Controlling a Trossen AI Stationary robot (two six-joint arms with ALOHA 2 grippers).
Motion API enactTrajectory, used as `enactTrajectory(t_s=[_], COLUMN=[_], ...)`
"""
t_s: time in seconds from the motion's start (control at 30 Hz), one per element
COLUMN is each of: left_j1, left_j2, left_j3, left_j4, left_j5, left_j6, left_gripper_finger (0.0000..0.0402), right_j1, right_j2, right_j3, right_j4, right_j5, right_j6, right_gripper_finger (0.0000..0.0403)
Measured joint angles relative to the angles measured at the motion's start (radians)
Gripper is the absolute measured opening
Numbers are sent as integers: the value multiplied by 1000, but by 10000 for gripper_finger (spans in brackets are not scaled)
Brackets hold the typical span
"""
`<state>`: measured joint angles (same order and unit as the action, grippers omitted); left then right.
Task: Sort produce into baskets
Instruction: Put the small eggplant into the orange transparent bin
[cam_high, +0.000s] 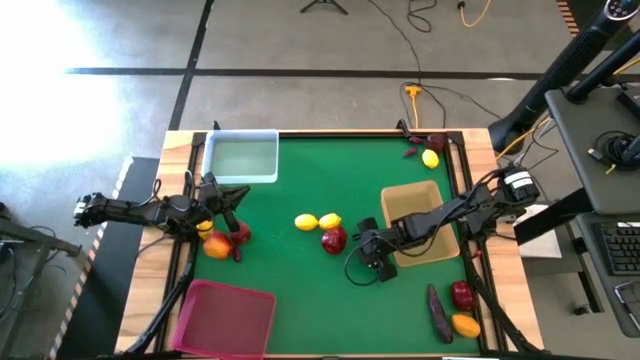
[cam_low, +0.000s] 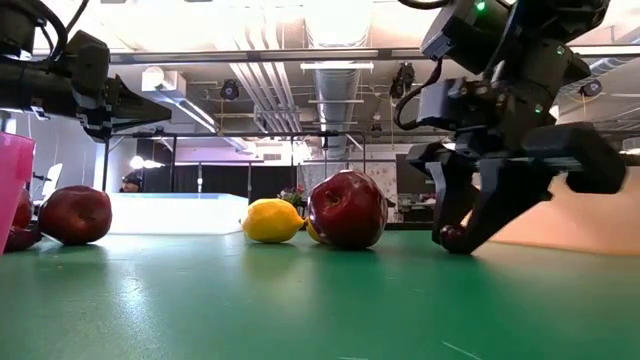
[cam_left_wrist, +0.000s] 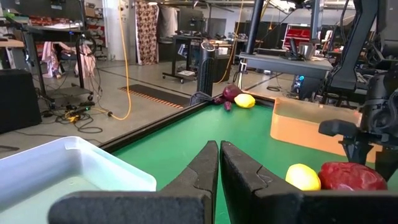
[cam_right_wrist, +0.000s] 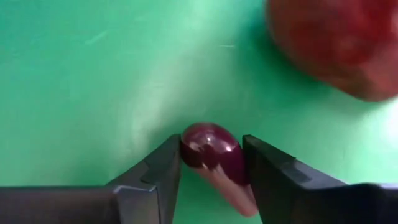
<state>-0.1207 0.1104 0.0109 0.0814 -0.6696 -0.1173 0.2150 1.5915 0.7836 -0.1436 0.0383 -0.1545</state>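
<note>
The right gripper (cam_right_wrist: 211, 171) pinches a dark purple piece (cam_right_wrist: 214, 152) on the green table (cam_high: 300, 270) beside the tan tray (cam_high: 418, 225), the left gripper (cam_left_wrist: 219, 180) is pressed together, and all three baskets look empty, so nearly everything remains.

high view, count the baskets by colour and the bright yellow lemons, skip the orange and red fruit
clear bin: 1
pink bin: 1
tan tray: 1
yellow lemons: 3
total: 6
</note>
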Motion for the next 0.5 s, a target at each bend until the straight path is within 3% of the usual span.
enactTrajectory(t_s=[0.23, 0.5], left_j1=[0, 0], left_j2=[0, 0], left_j3=[0, 0], left_j4=[0, 0], left_j5=[0, 0], left_j6=[0, 0], left_gripper_finger=[1, 1], right_j1=[-6, -6], right_j2=[-5, -33], right_j3=[86, 412], right_j4=[-111, -817], right_j5=[26, 76], right_j6=[98, 275], right_gripper_finger=[139, 137])
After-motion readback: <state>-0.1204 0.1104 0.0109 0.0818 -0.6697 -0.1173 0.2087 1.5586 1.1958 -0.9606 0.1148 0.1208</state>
